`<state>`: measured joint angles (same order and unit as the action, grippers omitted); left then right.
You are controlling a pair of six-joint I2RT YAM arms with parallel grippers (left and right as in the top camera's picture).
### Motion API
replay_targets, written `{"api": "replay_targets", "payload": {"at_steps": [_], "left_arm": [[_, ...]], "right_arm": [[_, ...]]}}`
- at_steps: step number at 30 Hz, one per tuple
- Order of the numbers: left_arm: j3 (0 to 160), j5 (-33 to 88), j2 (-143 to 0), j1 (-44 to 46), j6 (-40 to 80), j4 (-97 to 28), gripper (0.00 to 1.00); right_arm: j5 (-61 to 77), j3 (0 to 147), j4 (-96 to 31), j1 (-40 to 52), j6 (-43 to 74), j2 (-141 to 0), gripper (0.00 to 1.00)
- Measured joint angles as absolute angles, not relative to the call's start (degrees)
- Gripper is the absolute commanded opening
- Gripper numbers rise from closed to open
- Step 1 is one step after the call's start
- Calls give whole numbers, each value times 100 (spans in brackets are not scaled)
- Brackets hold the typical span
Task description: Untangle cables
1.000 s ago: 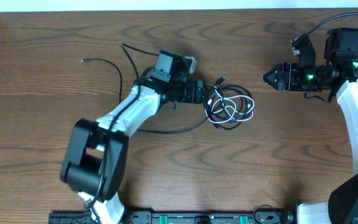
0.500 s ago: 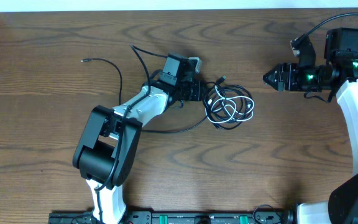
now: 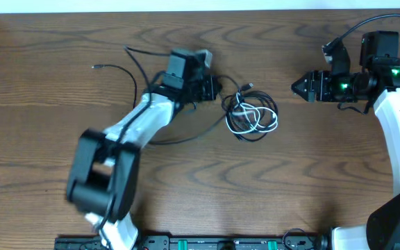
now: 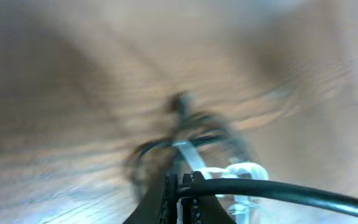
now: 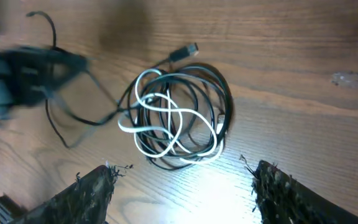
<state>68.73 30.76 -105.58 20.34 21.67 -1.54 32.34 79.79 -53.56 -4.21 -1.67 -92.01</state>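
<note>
Our left fingers point(image 3: 212, 89) have just pinched shut on a black cable point(image 4: 278, 191) and drawn forward, dragging the tangle point(image 3: 252, 117) slightly along the counter point(image 3: 325, 173), so we judge the pulling-apart begun, while our right fingers point(image 3: 301, 87) wait open, well apart.
</note>
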Motion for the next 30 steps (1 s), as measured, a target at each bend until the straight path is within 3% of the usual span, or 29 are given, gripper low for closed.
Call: {"api": "replay_targets", "payload": {"at_steps": [11, 24, 30], "left_arm": [[6873, 3291, -8243, 2180, 2519, -141, 7], [6873, 3293, -7972, 2180, 2941, 198, 8], [6873, 3293, -7972, 2180, 3004, 196, 8]], "right_arm": [[3232, 7979, -5310, -261, -172, -9201, 73], [3682, 7979, -5306, 185, -429, -9214, 74], [4228, 7979, -5146, 626, -598, -9450, 70]]}}
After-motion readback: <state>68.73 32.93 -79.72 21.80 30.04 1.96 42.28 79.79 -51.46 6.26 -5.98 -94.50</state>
